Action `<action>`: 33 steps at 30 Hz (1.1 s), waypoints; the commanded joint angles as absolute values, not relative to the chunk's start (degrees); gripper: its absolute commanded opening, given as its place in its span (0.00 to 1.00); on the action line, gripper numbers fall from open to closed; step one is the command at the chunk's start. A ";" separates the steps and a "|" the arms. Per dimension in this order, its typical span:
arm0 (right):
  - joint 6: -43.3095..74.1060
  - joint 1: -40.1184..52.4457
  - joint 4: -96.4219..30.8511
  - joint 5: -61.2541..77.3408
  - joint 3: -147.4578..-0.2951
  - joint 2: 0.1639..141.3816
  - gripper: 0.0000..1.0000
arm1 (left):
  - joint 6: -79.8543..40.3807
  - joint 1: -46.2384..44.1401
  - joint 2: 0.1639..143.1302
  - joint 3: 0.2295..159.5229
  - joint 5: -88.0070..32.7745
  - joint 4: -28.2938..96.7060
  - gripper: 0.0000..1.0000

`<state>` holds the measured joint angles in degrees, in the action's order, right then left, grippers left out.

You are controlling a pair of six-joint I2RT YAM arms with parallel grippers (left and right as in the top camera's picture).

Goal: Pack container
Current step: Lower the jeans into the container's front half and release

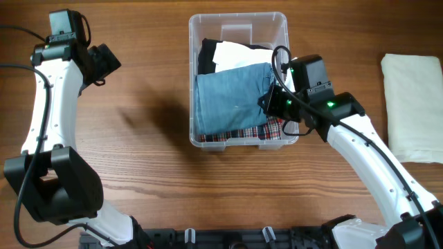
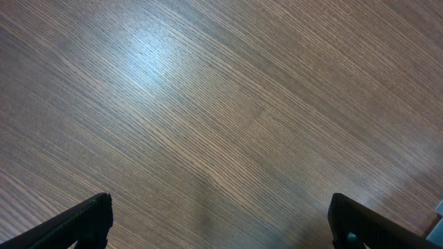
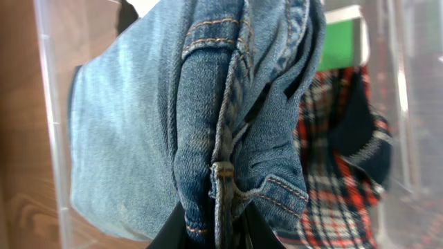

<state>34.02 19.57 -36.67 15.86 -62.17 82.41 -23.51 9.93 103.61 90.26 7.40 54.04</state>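
Toward the far middle of the table [image 1: 152,173] stands the container [image 1: 238,16], and it looks to me a good way through being packed. A black garment [image 1: 206,52] and a white garment [image 1: 235,54] lie at its far end. A plaid cloth [image 1: 242,133] peeks out along the near wall, and a folded pair of jeans [image 1: 228,97] is spread across the top of them.

The right pincer [image 1: 266,104] is down inside the bin at the jeans' right edge. Its fingers are closed tight on a thick seamed fold of the denim, so I'd say the jeans are being settled, not yet let go. Well off to the right a folded cream cloth [image 1: 414,107] lies on the bare wood outside the bin. My guess is that it is what's left to go in, and there looks to be room on top.

The left pincer [image 1: 104,62] hangs over the table well to the left of the container, spread wide with nothing between its fingers.

From above I get the whole layout, including the waiting cream cloth, but the grip itself is hidden under the arm. The right wrist view shows that pinch on the seam up close. It also shows the clear wall, the plaid beside the denim and a green patch [image 3: 339,45] I can't identify. The left wrist view gives only wood grain and two dark fingertips at its lower corners.
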 commanded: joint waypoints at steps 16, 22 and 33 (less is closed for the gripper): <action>17.54 20.08 -43.20 8.23 -62.81 81.03 0.56 | -24.47 10.39 103.85 89.89 7.14 54.08 1.00; 14.55 20.08 -43.35 6.02 -64.75 77.36 0.60 | -24.47 10.39 103.85 89.89 7.14 54.08 1.00; 8.56 20.08 -35.24 5.98 -66.30 77.62 0.04 | -24.47 10.39 103.85 89.89 7.11 54.08 1.00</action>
<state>10.55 19.73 -37.74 6.98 -65.19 75.96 -23.51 9.93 103.61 90.26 7.40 54.04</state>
